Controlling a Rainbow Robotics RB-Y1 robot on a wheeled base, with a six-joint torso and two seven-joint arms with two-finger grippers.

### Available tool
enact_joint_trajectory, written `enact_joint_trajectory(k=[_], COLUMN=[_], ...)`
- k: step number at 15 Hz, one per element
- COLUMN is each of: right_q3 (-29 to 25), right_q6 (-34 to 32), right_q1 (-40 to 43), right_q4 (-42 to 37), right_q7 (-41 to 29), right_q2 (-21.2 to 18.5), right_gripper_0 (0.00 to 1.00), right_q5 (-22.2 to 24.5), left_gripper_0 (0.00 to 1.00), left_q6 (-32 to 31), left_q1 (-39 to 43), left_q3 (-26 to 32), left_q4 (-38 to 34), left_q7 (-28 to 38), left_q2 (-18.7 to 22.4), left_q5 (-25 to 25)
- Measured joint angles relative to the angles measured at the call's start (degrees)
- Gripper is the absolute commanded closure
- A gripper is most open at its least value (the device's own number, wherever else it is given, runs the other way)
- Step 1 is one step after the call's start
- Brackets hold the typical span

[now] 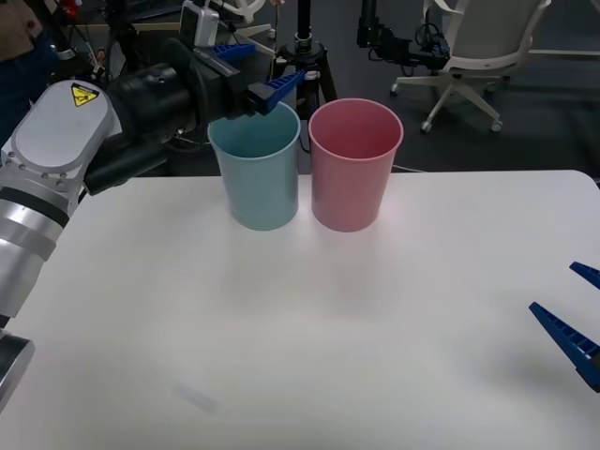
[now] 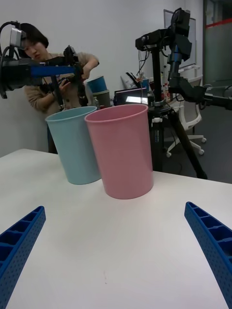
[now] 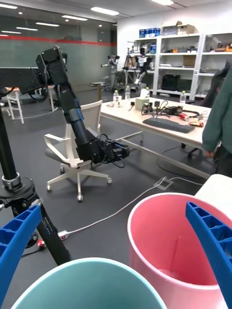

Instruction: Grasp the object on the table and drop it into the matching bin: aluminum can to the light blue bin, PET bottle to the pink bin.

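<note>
Ribbed blue fingers of the right claw (image 1: 574, 317) lay spread wide, low over the smooth white bench (image 1: 309, 337) at its right edge, pinching nothing. Farther back stood the tall, tapering light blue plastic bin (image 1: 257, 178) with its rolled rim, just beside the same-shaped pink plastic bin (image 1: 354, 166). Left claw (image 1: 257, 72) hovered above the blue bin's mouth, its blue fingers parted and empty. Whether the can lay inside could not be told.

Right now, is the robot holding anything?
No. The left gripper hangs open above the blue bin, and the right gripper is open too.
</note>
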Motion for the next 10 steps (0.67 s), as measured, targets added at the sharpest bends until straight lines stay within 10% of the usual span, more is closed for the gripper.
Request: enact_joint_trajectory(k=[10], right_q3=[0.00], right_q6=[0.00], right_q1=[0.00], right_q4=[0.00], right_q7=[0.00], right_q2=[0.00], right_gripper_0=[0.00], right_q5=[0.00], left_gripper_0=[0.00], left_q6=[-1.13], left_q1=[18.49], left_q3=[3.31], left_q4=[-16.47], left_q7=[-6.79], left_q2=[13.81], left_q5=[16.16])
